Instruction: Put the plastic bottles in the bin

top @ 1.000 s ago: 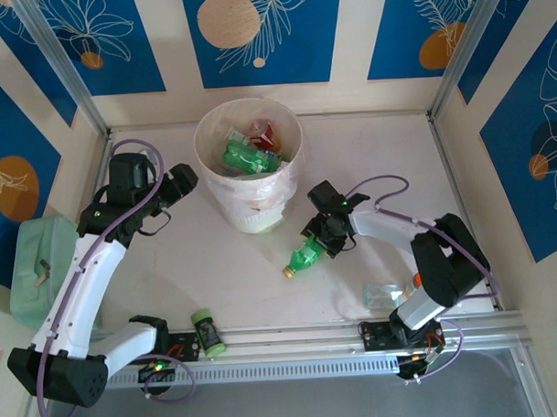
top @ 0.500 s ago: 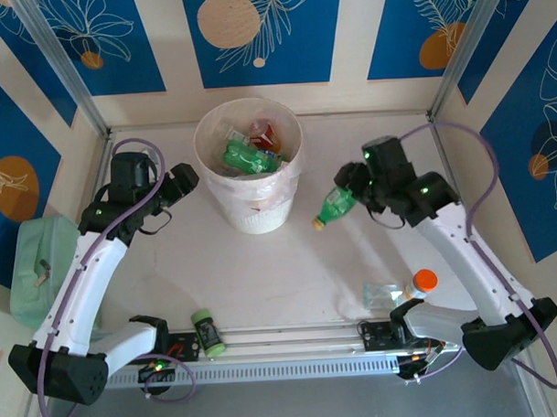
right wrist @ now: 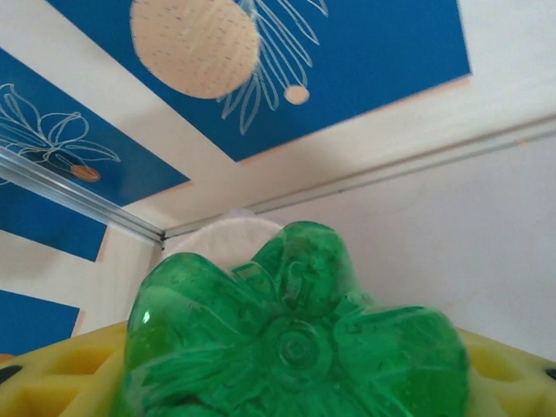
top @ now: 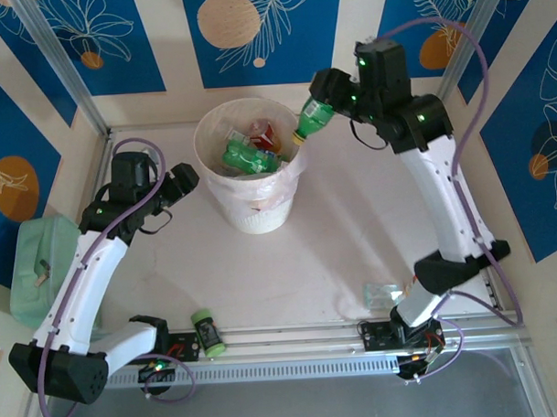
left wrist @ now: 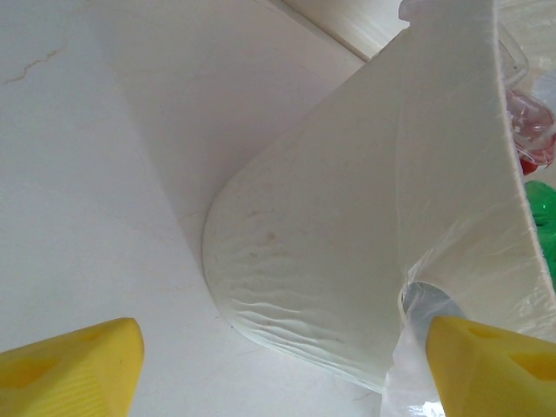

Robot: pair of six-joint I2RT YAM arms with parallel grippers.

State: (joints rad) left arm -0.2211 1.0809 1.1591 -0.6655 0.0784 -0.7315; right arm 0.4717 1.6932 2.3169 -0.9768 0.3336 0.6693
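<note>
The bin (top: 249,215) stands at the back middle of the table with its white liner. Inside it lie a green bottle (top: 249,159), a red-orange labelled bottle (top: 263,133) and a clear bottle (top: 234,137). My right gripper (top: 326,101) is raised by the bin's right rim, shut on another green bottle (top: 312,119) that tilts cap-down toward the opening. In the right wrist view that green bottle's base (right wrist: 295,339) sits between the yellow fingers (right wrist: 512,365), with the bin's rim (right wrist: 221,234) beyond. My left gripper (top: 181,182) hangs open just left of the bin, whose wall (left wrist: 347,261) lies beyond its spread fingertips (left wrist: 78,373).
A small dark jar with a green lid (top: 205,330) lies at the near edge by the left arm's base. A flat clear plastic scrap (top: 384,294) rests near the right arm's base. A mint-green container (top: 33,267) sits beyond the table's left edge. Walls enclose the back and sides.
My right arm picked the green bottle up off the table and carried it up and back-left to the bin's right rim. The left arm has not moved.
</note>
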